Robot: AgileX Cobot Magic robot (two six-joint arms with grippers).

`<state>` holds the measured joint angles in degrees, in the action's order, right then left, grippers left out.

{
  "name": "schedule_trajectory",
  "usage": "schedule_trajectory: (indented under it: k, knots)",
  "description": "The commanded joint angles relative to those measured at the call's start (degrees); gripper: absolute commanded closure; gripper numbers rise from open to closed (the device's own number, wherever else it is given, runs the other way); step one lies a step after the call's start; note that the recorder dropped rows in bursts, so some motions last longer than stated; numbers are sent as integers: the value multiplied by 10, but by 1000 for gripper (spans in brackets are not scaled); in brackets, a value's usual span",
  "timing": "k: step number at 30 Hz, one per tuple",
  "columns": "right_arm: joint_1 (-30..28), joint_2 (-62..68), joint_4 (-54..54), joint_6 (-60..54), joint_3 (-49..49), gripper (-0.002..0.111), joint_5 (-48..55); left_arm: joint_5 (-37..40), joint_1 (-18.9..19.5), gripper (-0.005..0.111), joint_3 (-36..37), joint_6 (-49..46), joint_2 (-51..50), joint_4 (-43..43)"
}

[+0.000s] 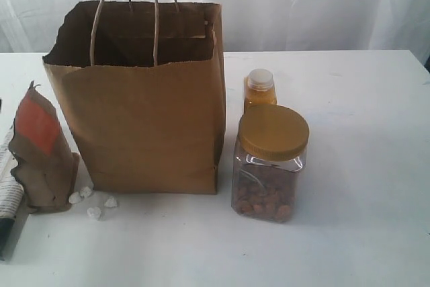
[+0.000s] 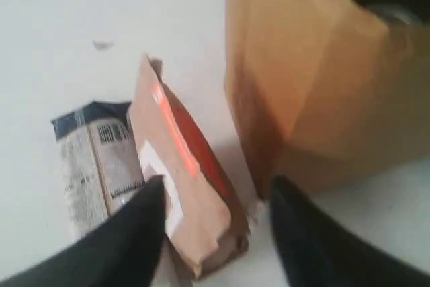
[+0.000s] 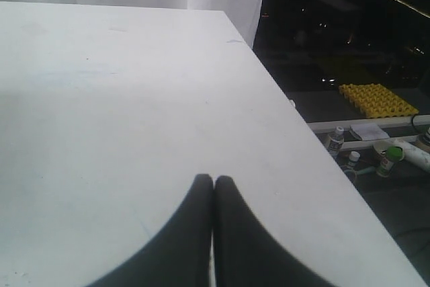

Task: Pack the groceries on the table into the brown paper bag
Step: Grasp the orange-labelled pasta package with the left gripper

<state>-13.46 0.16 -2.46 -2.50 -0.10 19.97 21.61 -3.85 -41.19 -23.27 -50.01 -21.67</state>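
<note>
The brown paper bag (image 1: 144,115) stands open on the white table (image 1: 363,99), also seen in the left wrist view (image 2: 316,85). To its left stands the brown pouch with a red label (image 1: 41,152), with the blue-white package (image 1: 8,193) lying to the left of it. White lumps (image 1: 94,201) lie at the bag's front corner. Right of the bag are the gold-lidded nut jar (image 1: 269,166) and the orange bottle (image 1: 259,90). My left gripper (image 2: 215,193) is open above the pouch (image 2: 185,186), its fingers either side and apart from it. My right gripper (image 3: 214,183) is shut over bare table.
The table's edge (image 3: 302,132) runs near the right gripper, with a dark floor, small bottles (image 3: 336,140) and a yellow tray (image 3: 376,99) beyond it. A white curtain (image 1: 302,5) hangs behind the table. The package (image 2: 91,166) lies beside the pouch.
</note>
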Motion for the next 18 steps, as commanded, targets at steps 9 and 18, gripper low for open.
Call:
schedule_trajectory:
  k: [9, 18]
  knots:
    - [-2, -2, -4, -2, 1, 108, -3, -120, -3, 2, -3, 37, -123, -103]
    - [-2, -2, -4, -2, 1, 108, -3, -95, -3, 2, -36, 34, -256, -74]
